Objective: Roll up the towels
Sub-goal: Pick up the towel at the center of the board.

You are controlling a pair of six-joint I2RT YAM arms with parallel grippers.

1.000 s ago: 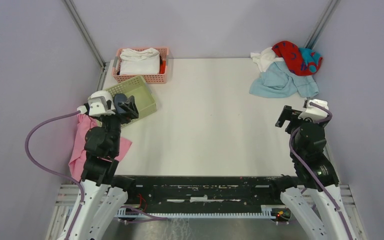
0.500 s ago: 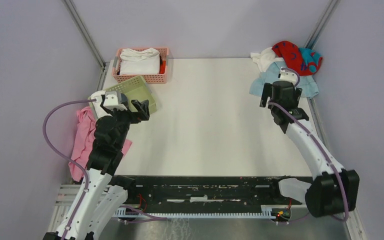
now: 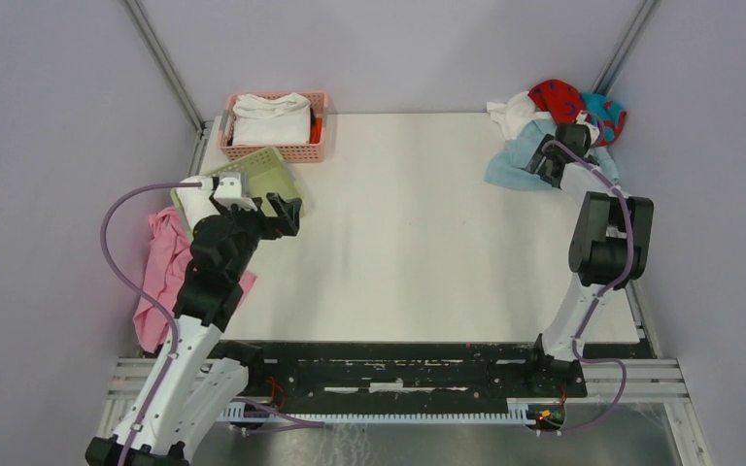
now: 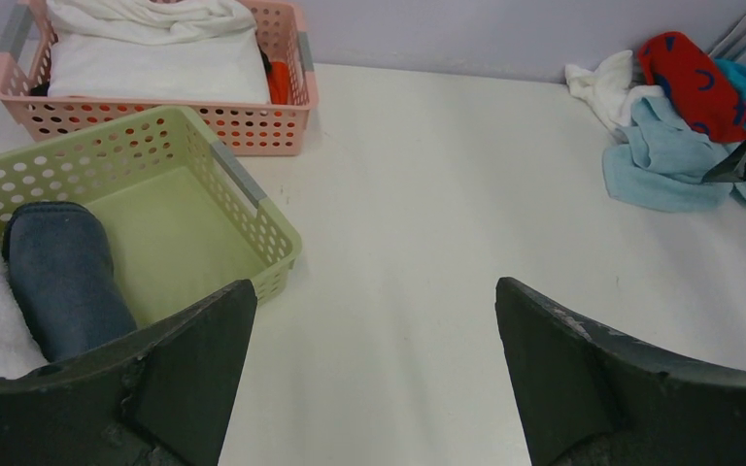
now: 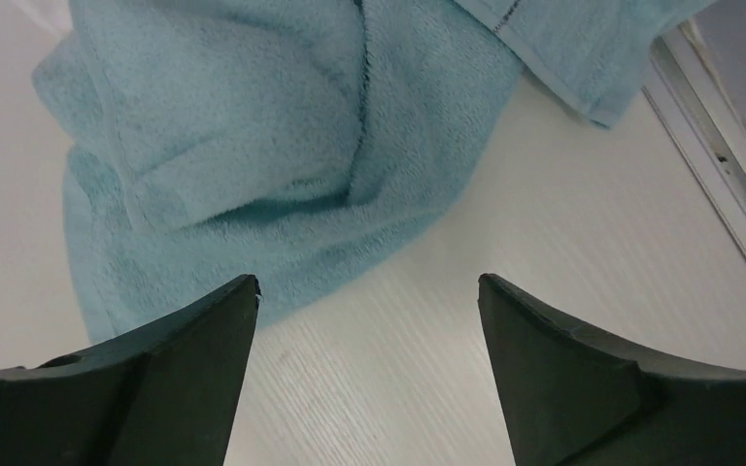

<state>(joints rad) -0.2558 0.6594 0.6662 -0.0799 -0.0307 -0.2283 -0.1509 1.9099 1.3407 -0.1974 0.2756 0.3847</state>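
Moved since earlier: the right arm has stretched from its folded pose near the base out to the upper right of the top view, and the right gripper (image 3: pixel 554 158) now hangs over the light blue towel (image 3: pixel 515 173). The left arm has leaned a little toward the centre.
Right gripper: fingers spread wide with nothing between them. In the wrist view the lower edge of the towel lies just beyond the tips.
Left gripper (image 4: pixel 374 296): also spread wide and empty, above bare table beside the green basket (image 4: pixel 243 180).
Towels: all three lie in one heap at the upper right. The light blue one is in front and crumpled on itself. The white towel (image 3: pixel 508 112) is behind it to the left, and the red towel with teal-blue marks (image 3: pixel 556 99) is at the back near the wall.
Step in hand: probably taking the light blue towel, to bring it out and spread it before rolling.
How to do it well: come down until the tips reach the table, close on one hem or corner and not on the thick fold, then pull low toward the centre so the cloth opens flat.
Edges: the metal rail (image 5: pixel 729 184) on the right runs close to the towel, and the wall is just behind the heap, so the wrist has little margin there.
Open room: the white middle of the table (image 3: pixel 408 233) is wide. The baskets sit at the upper left and the pink cloth (image 3: pixel 160 262) at the left edge.
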